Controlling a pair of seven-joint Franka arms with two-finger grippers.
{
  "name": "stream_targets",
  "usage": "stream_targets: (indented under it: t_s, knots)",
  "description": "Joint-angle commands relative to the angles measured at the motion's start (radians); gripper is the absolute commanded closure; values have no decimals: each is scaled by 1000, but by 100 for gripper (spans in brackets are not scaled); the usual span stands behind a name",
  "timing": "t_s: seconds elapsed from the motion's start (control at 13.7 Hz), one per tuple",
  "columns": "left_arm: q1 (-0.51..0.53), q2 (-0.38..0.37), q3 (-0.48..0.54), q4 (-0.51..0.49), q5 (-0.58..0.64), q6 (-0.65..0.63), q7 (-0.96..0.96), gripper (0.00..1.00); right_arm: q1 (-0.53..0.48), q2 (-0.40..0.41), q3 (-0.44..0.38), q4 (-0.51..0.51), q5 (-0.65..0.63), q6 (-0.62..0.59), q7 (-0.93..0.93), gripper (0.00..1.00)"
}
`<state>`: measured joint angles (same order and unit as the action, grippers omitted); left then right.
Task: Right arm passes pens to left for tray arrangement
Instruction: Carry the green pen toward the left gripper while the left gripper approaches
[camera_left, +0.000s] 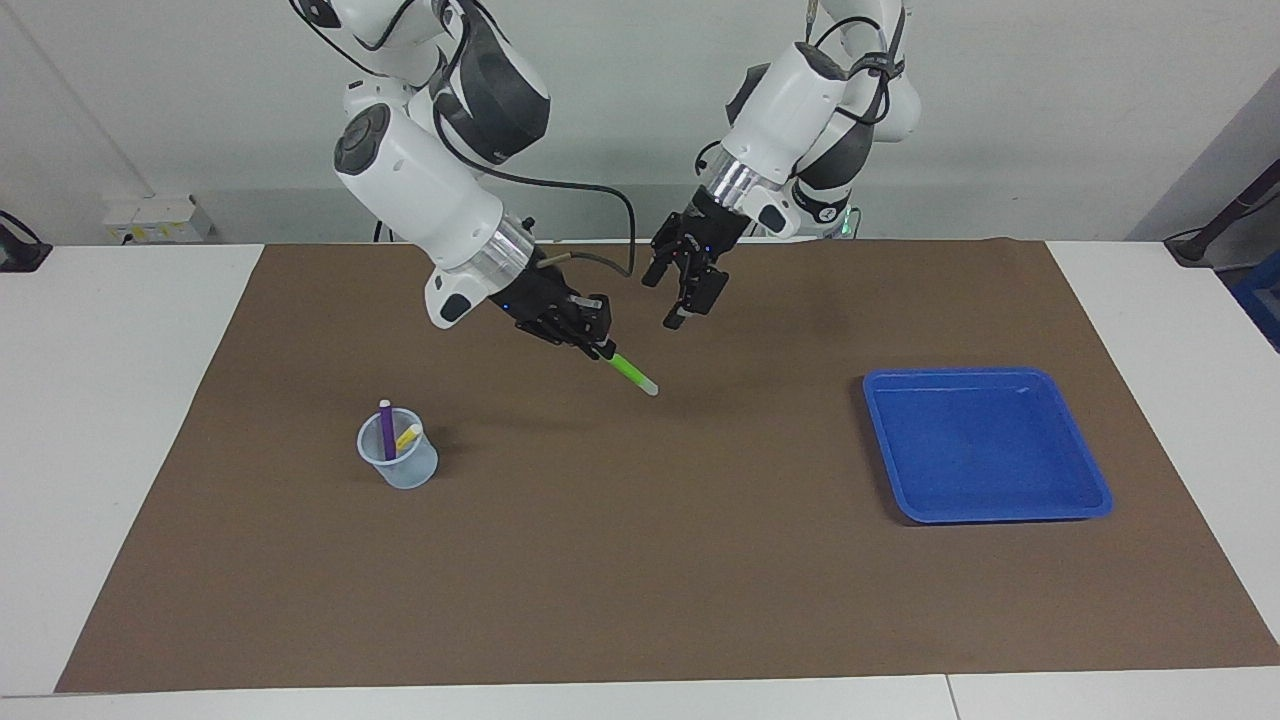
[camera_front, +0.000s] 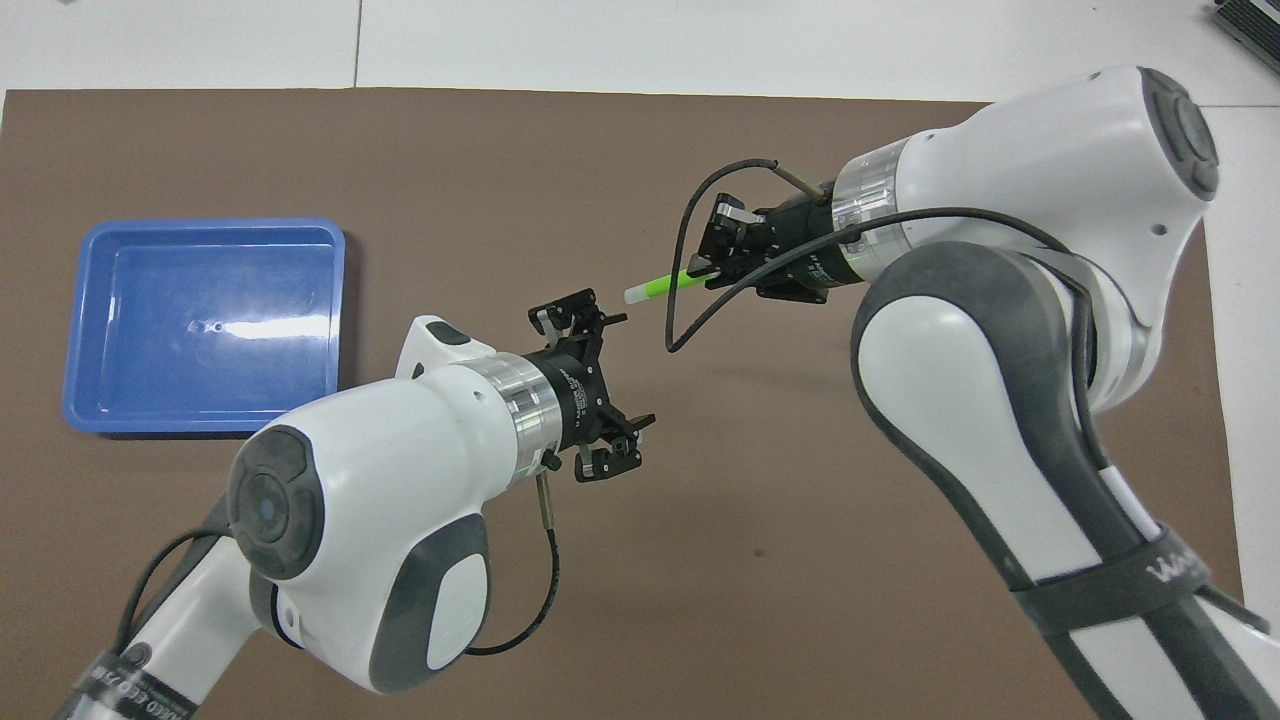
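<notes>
Closing the gap for the green pen handover

Right gripper (camera_left: 597, 345) sits upper centre of the facing view, above the brown mat (camera_left: 640, 590), clamped on one end of the green pen (camera_left: 630, 372). Pen's long axis runs aslant, its pale free tip pointing down and toward the left arm's end of the table. In the overhead view the same pen (camera_front: 668, 286) lies nearly level across the upper middle of the frame, tip aimed at the left gripper (camera_front: 612, 388).

Left gripper (camera_left: 688, 297) hangs in the air just beside the pen tip, fingers spread wide, nothing in them. Judgement: the tip stands a little apart from the open fingers and slightly off their centre line; the coming move needs the pen's free half brought between the fingers, or the left gripper brought round it.

Blue tray (camera_left: 987, 444) rests empty at right centre of the facing view. Clear cup (camera_left: 399, 462) at left centre holds the purple pen (camera_left: 386, 428) and yellow pen (camera_left: 408, 437), well apart from both grippers. Bare mat lies under the meeting point, so room to move looks ample.
</notes>
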<state>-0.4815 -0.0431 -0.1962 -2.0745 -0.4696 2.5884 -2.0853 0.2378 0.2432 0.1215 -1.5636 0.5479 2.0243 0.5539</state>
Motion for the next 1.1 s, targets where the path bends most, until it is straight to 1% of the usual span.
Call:
stream_targets:
  t_s: [0.0, 0.22, 0.44, 0.51, 0.66, 0.95, 1.02]
  knots:
    - [-16, 55, 15, 26, -18, 118, -50, 0, 12, -4, -2, -10, 26, 40, 64, 98]
    - [-16, 101, 17, 53, -18, 165, -58, 0, 17, -4, 0, -10, 26, 60, 103, 98]
    - [-12, 175, 18, 134, -11, 205, -107, 0, 31, 1, -2, -9, 26, 99, 141, 98]
    - [-14, 189, 18, 143, -9, 217, -107, 0, 40, 1, 0, -9, 26, 115, 158, 98]
    - [-12, 203, 20, 146, -11, 272, -108, 0, 48, 1, -2, -9, 24, 140, 185, 98]
    - [-3, 212, 20, 151, -9, 277, -108, 0, 64, 1, -2, -12, 20, 145, 227, 98]
    - [-3, 212, 20, 151, -9, 276, -108, 3, 66, 1, -2, -16, 17, 143, 228, 98]
